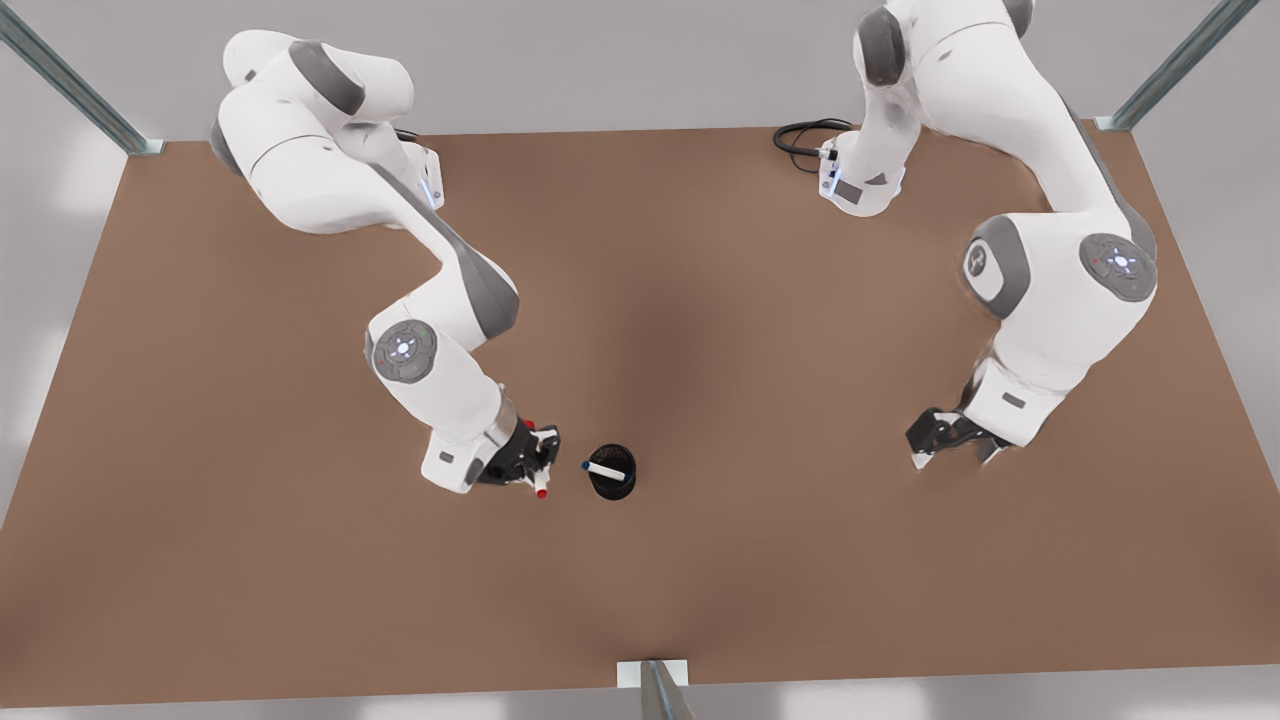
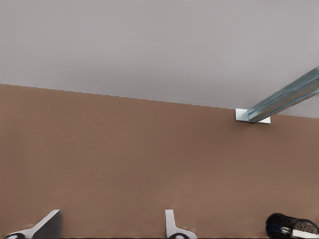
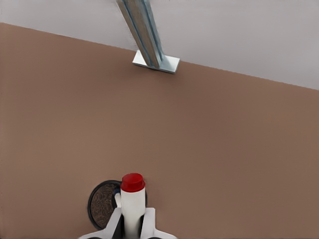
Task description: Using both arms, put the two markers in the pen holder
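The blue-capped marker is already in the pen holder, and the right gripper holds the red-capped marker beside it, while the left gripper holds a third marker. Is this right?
Not quite. The left gripper holds nothing; its jaws stand open, as the left wrist view shows. The rest holds: the blue-capped marker sits in the pen holder, and the right gripper grips the red-capped marker.

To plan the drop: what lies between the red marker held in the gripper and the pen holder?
Nothing: the front view shows bare table between the red marker in the right gripper and the pen holder.

The brown table point(image 1: 300, 560) is occupied by the black pen holder point(image 1: 611, 472), both arm bases, and a coiled black cable point(image 1: 803, 137).
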